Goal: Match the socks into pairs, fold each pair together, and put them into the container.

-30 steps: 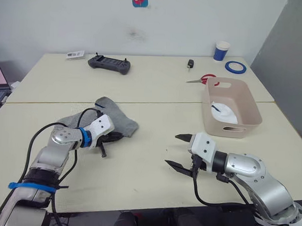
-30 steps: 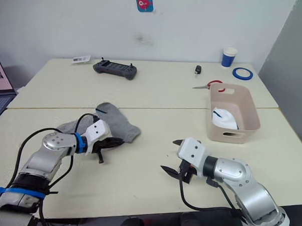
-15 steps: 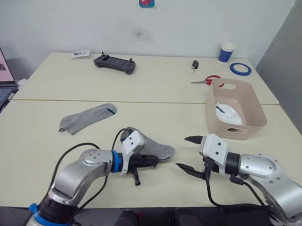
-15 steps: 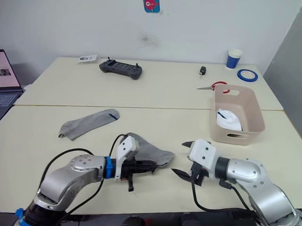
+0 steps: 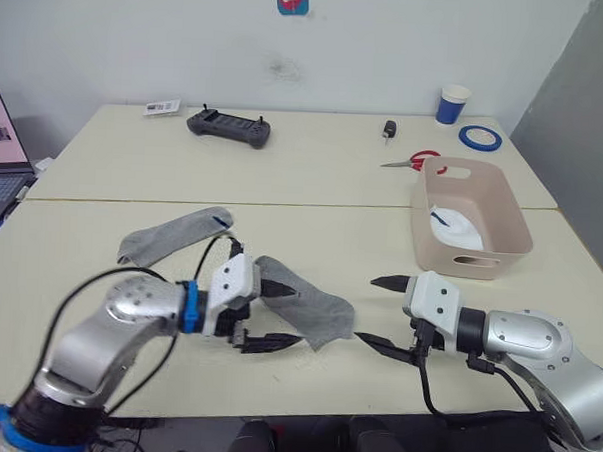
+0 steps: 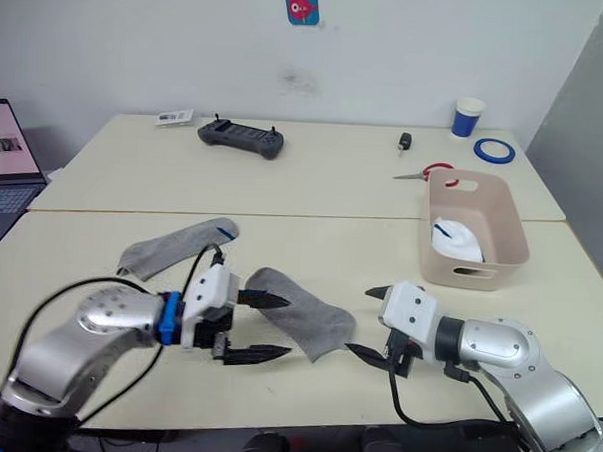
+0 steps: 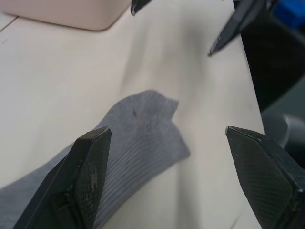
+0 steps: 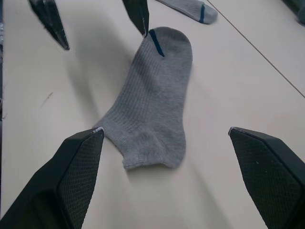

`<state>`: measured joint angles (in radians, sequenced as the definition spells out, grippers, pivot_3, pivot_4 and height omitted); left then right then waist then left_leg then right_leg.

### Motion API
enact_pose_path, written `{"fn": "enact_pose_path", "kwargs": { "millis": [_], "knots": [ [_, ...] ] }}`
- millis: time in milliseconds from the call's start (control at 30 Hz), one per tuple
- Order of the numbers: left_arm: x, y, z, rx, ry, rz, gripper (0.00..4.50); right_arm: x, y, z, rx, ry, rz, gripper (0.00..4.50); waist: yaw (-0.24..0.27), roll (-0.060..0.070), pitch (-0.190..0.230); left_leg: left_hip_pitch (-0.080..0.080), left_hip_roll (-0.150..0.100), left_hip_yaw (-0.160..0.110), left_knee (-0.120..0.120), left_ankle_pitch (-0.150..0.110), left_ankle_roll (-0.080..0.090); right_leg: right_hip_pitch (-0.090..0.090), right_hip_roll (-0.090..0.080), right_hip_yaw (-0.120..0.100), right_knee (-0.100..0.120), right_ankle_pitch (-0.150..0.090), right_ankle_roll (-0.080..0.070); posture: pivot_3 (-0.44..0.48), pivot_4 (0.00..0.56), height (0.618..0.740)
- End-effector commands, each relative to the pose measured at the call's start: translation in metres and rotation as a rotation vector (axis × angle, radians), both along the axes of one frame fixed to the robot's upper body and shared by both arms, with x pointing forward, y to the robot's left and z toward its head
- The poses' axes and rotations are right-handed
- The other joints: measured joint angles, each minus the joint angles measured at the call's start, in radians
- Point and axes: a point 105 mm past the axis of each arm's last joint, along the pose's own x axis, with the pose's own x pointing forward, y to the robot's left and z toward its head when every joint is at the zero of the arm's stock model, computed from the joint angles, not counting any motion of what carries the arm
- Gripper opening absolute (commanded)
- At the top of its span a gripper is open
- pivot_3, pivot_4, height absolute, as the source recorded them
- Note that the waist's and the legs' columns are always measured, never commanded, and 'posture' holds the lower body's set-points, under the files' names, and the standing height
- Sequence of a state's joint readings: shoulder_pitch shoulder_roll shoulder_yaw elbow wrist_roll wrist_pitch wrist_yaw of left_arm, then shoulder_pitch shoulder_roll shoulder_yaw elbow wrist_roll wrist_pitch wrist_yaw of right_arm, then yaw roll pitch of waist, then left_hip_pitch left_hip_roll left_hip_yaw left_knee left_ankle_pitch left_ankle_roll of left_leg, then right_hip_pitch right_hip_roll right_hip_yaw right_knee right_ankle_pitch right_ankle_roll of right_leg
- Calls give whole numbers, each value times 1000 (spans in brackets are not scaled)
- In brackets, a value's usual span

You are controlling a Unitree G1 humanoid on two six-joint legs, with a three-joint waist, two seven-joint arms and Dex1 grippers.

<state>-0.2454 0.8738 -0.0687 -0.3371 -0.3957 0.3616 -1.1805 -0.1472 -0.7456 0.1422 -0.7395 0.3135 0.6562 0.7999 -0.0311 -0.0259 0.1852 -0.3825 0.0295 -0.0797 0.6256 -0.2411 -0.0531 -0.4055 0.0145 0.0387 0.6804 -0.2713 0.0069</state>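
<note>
Even, diffuse indoor light falls from above; the cream table (image 5: pixel 314 177) and the white wall (image 5: pixel 410 41) read bright without glare. Shadows are soft and short, pooling under the grey sock (image 8: pixel 152 90) and beside the container (image 5: pixel 482 209). The left arm (image 5: pixel 97 332) is smeared by motion blur. In the wrist views, the near fingertips (image 7: pixel 88 167) are in focus.

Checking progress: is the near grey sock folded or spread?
Spread: the sock lies flat at full length, with the open left gripper raised above it.
</note>
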Motion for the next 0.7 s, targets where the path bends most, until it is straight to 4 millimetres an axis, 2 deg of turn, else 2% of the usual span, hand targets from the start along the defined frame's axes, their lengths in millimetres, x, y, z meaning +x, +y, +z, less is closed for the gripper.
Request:
{"fn": "enact_pose_path", "kwargs": {
  "millis": [33,133,267,433,533,633,700],
  "knots": [
    [33,30,4,179,-253,-18,3818,-4,6,9,12,-45,47,4500,0,0,0,0,0,0,0,0,0,0,0,0,0,0,0,0,150,740],
    [58,49,-2,354,-407,-86,3818,-4,8,9,16,-46,53,4500,2,0,0,-1,0,0,0,0,0,-1,0,0,-1,0,0,0,150,740],
    [73,56,-6,456,-495,-182,3818,-4,9,8,15,-46,55,4500,2,0,0,-2,0,1,1,-2,4,-1,0,0,-1,0,0,0,150,740],
    [85,50,-18,486,-552,-256,3818,-4,9,8,11,-47,52,4500,1,0,0,-2,0,1,2,-3,6,-1,0,0,-1,0,0,0,150,740],
    [84,42,-28,484,-564,-306,3818,-5,8,7,8,-45,50,4500,1,0,0,-2,0,1,3,-3,6,-1,0,0,0,0,1,0,150,740],
    [81,42,-44,520,-534,-350,3219,-6,7,4,-2,-31,49,4500,0,0,0,-2,0,1,3,-3,6,-1,0,1,0,1,1,0,150,740],
    [81,44,-51,544,-527,-359,2593,-7,7,2,-11,-19,53,4500,0,0,0,-1,0,1,3,-3,6,0,0,1,0,1,1,0,150,740]
  ]
}}
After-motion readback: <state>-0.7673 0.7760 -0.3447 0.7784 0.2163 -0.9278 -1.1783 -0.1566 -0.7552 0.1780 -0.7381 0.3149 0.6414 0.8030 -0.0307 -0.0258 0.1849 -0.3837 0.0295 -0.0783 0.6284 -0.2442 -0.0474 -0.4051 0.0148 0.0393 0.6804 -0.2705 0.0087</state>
